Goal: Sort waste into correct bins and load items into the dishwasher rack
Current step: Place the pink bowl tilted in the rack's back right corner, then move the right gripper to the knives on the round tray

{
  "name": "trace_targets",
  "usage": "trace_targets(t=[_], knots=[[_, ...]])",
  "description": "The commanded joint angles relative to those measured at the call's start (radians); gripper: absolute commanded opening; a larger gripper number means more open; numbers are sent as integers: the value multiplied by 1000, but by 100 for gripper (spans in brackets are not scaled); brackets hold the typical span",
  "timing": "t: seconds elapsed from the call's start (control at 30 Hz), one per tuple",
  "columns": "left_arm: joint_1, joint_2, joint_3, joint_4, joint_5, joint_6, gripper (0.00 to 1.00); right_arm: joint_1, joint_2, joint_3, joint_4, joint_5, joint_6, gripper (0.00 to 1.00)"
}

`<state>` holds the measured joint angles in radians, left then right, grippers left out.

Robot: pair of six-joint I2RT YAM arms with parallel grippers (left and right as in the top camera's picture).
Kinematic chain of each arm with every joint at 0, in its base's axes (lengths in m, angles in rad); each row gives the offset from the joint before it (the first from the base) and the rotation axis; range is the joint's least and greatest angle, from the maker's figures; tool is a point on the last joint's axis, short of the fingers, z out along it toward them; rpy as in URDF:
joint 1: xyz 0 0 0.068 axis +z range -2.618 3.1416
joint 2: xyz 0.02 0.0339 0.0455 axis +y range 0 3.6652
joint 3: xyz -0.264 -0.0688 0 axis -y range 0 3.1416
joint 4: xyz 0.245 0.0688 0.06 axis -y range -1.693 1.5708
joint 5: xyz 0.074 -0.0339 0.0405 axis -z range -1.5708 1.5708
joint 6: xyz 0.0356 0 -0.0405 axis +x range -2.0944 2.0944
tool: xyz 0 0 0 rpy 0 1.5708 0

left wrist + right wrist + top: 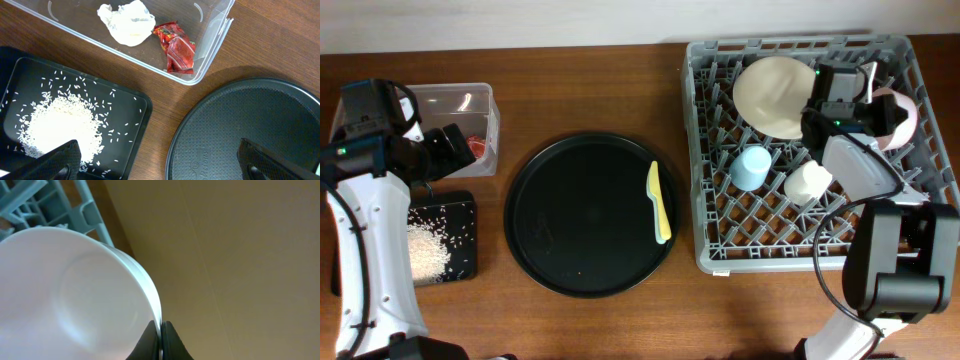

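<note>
Grey rack [760, 245]: two bowls [775, 95], two cups [752, 166]; right hand [161, 330] pinches pink bowl [905, 115]; left hand [162, 162] wide.

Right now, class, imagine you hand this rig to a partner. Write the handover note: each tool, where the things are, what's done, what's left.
Left tool: open, empty, above the table by the flat black tray.
Right tool: shut on the pink bowl by its rim, at the rack's right side.
Done: white wrapper and red wrapper in the clear box; rice on the flat black tray; cream bowl, blue cup, white cup in the rack.
Left: release the pink bowl; load the yellow utensil, now on the round tray.
</note>
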<state>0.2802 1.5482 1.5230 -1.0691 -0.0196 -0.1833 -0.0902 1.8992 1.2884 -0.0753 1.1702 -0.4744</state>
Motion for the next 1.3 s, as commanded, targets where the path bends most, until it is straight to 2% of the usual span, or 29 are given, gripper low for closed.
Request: trace_targets(t=[0.0, 0.13, 0.23, 0.27, 0.37, 0.47, 0.53, 0.57, 0.63, 0.77, 0.87, 0.9, 0.97, 1.0, 1.1, 1.17, 1.27], knots=[[3, -16, 12, 1, -6, -2, 99, 42, 21, -34, -31, -157, 13, 4], [3, -16, 12, 1, -6, -2, 99, 51, 21, -34, -109, -258, 47, 4], [3, -16, 12, 1, -6, -2, 99, 52, 21, -34, -101, -272, 46, 6], [3, -16, 12, 1, -6, -2, 99, 52, 21, -34, -101, -296, 46, 23], [3, -16, 12, 1, -6, -2, 99, 52, 21, -34, -102, -394, 46, 51], [3, -16, 12, 1, -6, -2, 99, 54, 21, -34, -116, -445, 47, 65], [3, -16, 12, 1, -6, -2, 99, 74, 10, -22, -116, -426, 114, 88], [3, -16, 12, 1, -6, -2, 99, 87, -13, -5, -130, -427, 153, 93], [3, -16, 12, 1, -6, -2, 99, 100, -68, 21, -166, -463, 170, 98], [3, -16, 12, 1, -6, -2, 99, 103, -240, 42, -320, -748, 179, 98], [3, -16, 12, 1, -6, -2, 99, 126, -386, 43, -405, -1009, 256, 99], [3, -16, 12, 1, -6, -2, 99, 145, -425, 43, -432, -1094, 278, 97], [3, -16, 12, 1, -6, -2, 100, 211, -492, 43, -494, -1186, 401, 83], [3, -16, 12, 1, -6, -2, 99, 262, -509, 42, -525, -1237, 441, 83], [3, -16, 12, 1, -6, -2, 100, 433, -492, 42, -603, -1265, 599, 82], [3, -16, 12, 1, -6, -2, 99, 523, -449, 41, -627, -1268, 703, 76], [3, -16, 12, 1, -6, -2, 99, 636, -322, 41, -600, -1267, 713, 70]])
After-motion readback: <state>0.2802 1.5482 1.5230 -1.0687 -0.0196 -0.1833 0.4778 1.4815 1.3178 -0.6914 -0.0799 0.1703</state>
